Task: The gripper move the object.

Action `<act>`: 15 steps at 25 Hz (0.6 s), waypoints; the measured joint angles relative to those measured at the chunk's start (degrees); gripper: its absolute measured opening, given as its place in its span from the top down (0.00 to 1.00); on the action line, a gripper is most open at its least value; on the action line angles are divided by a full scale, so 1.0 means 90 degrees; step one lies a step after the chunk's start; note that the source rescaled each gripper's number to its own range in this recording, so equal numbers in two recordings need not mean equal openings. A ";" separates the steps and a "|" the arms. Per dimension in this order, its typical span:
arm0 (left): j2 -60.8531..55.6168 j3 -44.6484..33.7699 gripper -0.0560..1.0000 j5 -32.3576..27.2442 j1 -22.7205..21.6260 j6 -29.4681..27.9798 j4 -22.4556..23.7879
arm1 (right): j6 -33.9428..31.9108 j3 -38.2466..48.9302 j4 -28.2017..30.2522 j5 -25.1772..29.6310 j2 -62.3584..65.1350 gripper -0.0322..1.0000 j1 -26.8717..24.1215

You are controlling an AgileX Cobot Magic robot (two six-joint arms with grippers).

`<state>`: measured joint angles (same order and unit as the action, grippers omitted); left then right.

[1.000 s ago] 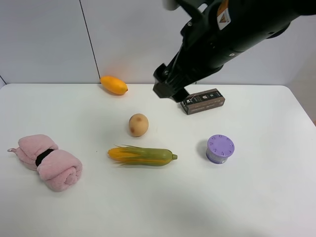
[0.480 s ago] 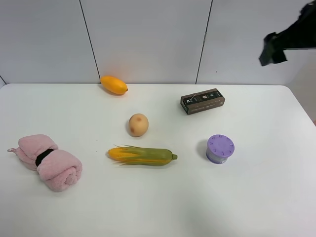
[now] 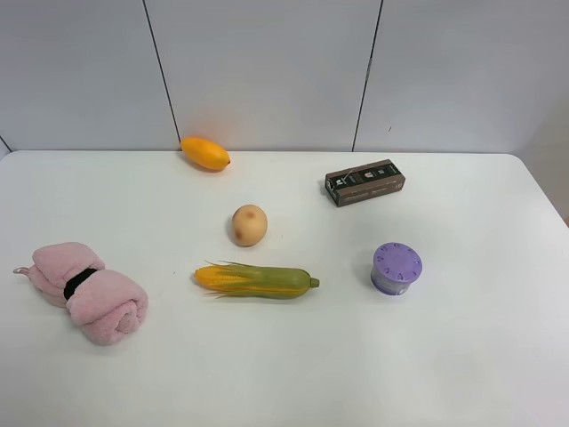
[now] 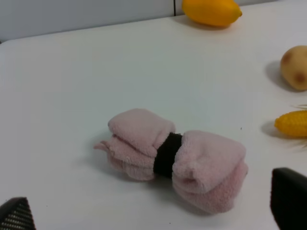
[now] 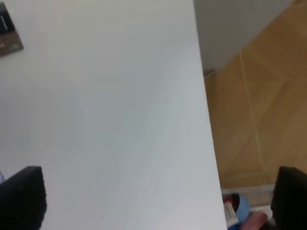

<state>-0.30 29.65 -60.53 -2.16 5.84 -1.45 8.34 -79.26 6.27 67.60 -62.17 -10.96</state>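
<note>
The object, a toy corn cob [image 3: 255, 280] with a green husk and a yellow-orange tip, lies flat near the middle of the white table [image 3: 462, 356]. Neither arm appears in the exterior high view. In the left wrist view only the cob's yellow tip [image 4: 291, 123] shows at the edge; my left gripper [image 4: 151, 211] is open with its dark fingertips [image 4: 288, 201] wide apart, hovering near a pink rolled towel [image 4: 172, 155]. My right gripper [image 5: 156, 196] is open, empty, and sits over the table's right edge, far from the cob.
An orange mango [image 3: 204, 152] lies at the back wall and a tan potato [image 3: 250, 224] just behind the cob. A brown box [image 3: 364, 181] and a purple round container [image 3: 396, 267] sit to the right. The pink towel [image 3: 84, 291] lies at the left. Wooden floor [image 5: 259, 96] shows beyond the table's edge.
The right arm, which hung over the table's back middle a second ago, swung up and to the right and has left the exterior view. Nothing on the table moved.
</note>
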 joint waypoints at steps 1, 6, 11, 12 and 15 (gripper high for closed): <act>0.0000 0.0000 0.00 0.0000 0.0000 0.0000 0.0000 | -0.0026 0.0000 -0.0011 0.0000 0.0248 0.11 0.0000; 0.0000 0.0000 0.00 0.0000 0.0000 0.0000 0.0000 | -0.0054 0.0341 -0.0353 -0.0061 0.1441 0.11 0.0000; 0.0000 0.0000 0.00 0.0000 0.0000 0.0000 0.0000 | 0.0136 0.1482 -0.0625 -0.0455 0.2847 0.11 0.0000; 0.0000 0.0000 0.00 0.0000 0.0000 0.0000 0.0000 | 0.0173 0.1774 -0.0643 -0.0545 0.3068 0.11 0.0000; 0.0000 0.0000 0.00 0.0000 0.0000 0.0000 0.0000 | 0.0271 0.2599 -0.0648 -0.0918 0.3641 0.11 0.0012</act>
<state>-0.30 29.65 -60.53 -2.16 5.84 -1.45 10.78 -55.87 0.44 59.34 -29.40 -10.85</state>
